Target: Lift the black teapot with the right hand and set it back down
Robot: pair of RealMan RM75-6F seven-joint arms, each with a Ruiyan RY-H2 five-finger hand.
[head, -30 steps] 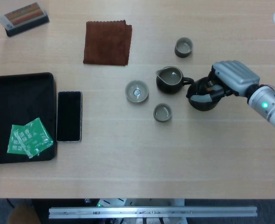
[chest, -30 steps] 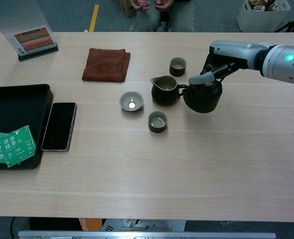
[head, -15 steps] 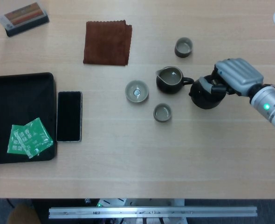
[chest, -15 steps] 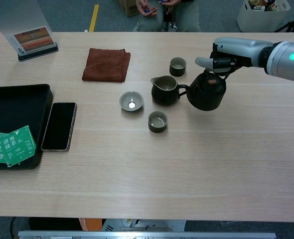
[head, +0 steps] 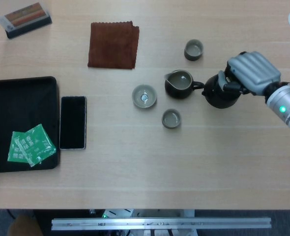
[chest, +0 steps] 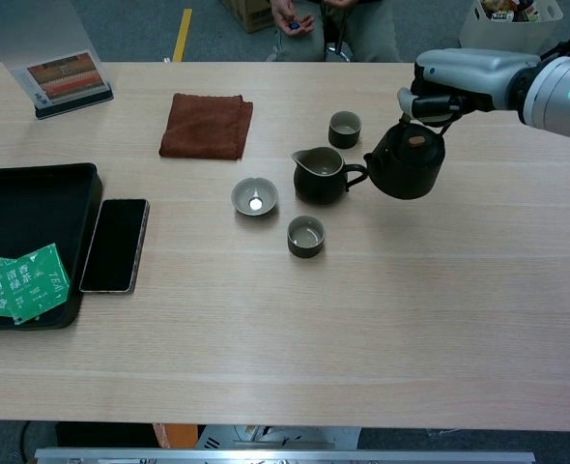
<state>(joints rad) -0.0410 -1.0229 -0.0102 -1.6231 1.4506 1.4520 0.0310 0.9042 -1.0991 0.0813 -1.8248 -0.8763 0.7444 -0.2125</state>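
**A:** Where does the black teapot (chest: 406, 164) stand now?

**B:** It hangs under the right hand (chest: 438, 92), toward the right and far side of the table (chest: 362, 329), its spout reaching left to just beside the handle of the dark pitcher (chest: 317, 174). The hand's fingers are curled over the top of the pot and hold it; the head view shows the hand (head: 250, 73) over the pot's right side (head: 219, 92).

**A:** Is it off the table?

**B:** I judge that it is. In the chest view the pot sits high against the tabletop with no clear contact beneath it, though I cannot be sure from these angles. So the lift looks done or nearly done; setting it back down is what remains.

**A:** What lies around it?

**B:** A small cup (chest: 344, 128) far-left of the pot, a shallow bowl (chest: 254, 196) left of the pitcher, another cup (chest: 305, 235) nearer. Further left are a brown cloth (chest: 207, 125), a phone (chest: 116, 245) and a black tray (chest: 34, 208) with green packets (chest: 24, 280).

**A:** And the left hand?

**B:** Neither view shows it.

**A:** Any risk in putting it down?

**B:** The spout is close to the pitcher, so a straight descent seems wise.
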